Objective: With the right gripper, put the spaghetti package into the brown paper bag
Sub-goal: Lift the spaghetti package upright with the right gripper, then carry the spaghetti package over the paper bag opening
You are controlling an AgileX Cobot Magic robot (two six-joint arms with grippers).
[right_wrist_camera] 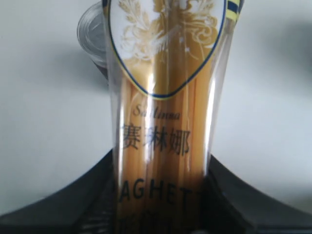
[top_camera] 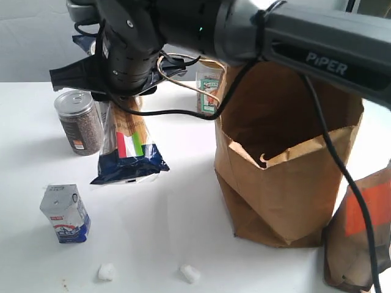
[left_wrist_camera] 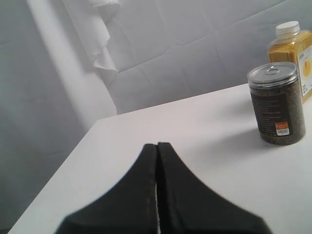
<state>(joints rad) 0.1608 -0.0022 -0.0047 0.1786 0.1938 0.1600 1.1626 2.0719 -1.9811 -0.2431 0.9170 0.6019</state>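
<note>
Exterior view: my right gripper (top_camera: 125,85) reaches across from the right to the far left of the table (top_camera: 183,207), clamped around the middle of the packet (top_camera: 128,146). The packet's long axis runs nearly upright, leaning a little, with its navy end and flag mark down at the tabletop; I cannot tell whether that end touches. The seed jar (top_camera: 76,122) stands just left of it. The bag (top_camera: 287,177) stands to the right, mouth open upward, with bare table between it and the packet. A small green-labelled tub (top_camera: 209,91) sits at the bag's far-left corner. The carton (top_camera: 65,213) and two white lumps (top_camera: 107,271) lie nearer on the left, and the smaller bag (top_camera: 360,238) leans at the near right.

Left wrist view: my left gripper (left_wrist_camera: 157,195) is pressed together on nothing, over bare table. It shows the jar (left_wrist_camera: 277,105) and, beyond it, a yellow bottle (left_wrist_camera: 295,56) that the exterior view hides.

Right wrist view: the packet (right_wrist_camera: 163,122) fills the frame, pinched between the black fingers (right_wrist_camera: 229,195), its length running up and down the picture. The gold emblem and pale strands are readable only here, and the jar lid (right_wrist_camera: 90,31) peeks out behind.
</note>
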